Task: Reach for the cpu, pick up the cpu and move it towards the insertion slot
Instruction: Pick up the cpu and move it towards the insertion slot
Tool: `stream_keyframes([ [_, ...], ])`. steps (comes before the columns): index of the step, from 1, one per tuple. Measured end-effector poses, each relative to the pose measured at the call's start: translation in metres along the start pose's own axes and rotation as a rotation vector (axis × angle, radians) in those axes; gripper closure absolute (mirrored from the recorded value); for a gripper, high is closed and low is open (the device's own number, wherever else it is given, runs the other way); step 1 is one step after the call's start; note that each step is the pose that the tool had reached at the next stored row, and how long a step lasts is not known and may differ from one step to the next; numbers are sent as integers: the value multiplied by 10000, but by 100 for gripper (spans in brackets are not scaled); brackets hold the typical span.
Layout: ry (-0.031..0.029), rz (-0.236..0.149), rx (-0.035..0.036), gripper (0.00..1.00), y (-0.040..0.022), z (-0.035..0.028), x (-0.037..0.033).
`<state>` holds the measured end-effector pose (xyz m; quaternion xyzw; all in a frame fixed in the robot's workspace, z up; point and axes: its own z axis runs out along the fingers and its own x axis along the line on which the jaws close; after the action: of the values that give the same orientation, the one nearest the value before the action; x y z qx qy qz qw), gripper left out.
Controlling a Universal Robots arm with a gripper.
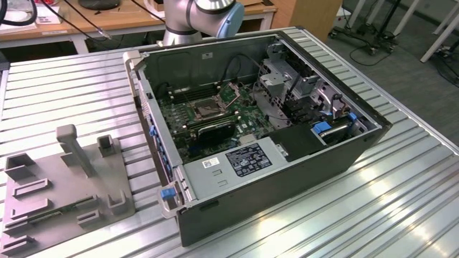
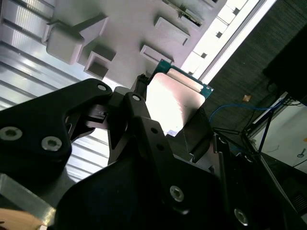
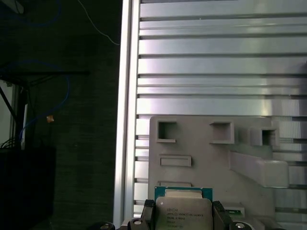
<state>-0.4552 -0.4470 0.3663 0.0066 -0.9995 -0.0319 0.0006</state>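
**Grasp of the cpu, seen from three cameras.** In both wrist views we find the gripper (image 3: 183, 207) pinching the cpu (image 3: 183, 213). Its two black fingers (image 3: 148, 215) press on opposite edges of the chip, so the chip bridges the gap between the fingertips and projects a little beyond them.

In the first wrist view we face the pale metal lid, which has a thin green border along the edge farthest from the gripper's body. In the second wrist view the cpu (image 2: 175, 98) shows a bright, glaring face, and the same green edge is at its free end.

Behind the chip lies the grey plastic tray (image 3: 206, 153) with its square and oblong recesses. The tray rests on a slatted metal table (image 3: 216, 72), close to that table's edge rail. The chip appears raised clear of the tray surface — we cannot confirm the gap.

In the exterior view the arm (image 1: 197, 16) rises beyond the open computer case (image 1: 287, 199). The insertion slot (image 1: 203, 110) — a silvery frame around a dark centre — sits on the green motherboard (image 1: 188, 138) inside the case. The tray stands on the table to the exterior view's left of the case, so the tray and the slot are well apart.
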Motion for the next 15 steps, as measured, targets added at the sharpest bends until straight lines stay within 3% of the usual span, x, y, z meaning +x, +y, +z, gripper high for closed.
stream_keyframes([
  [8,0,0,0,45,3,-51,0],
  [15,1,0,0,45,4,-58,0],
])
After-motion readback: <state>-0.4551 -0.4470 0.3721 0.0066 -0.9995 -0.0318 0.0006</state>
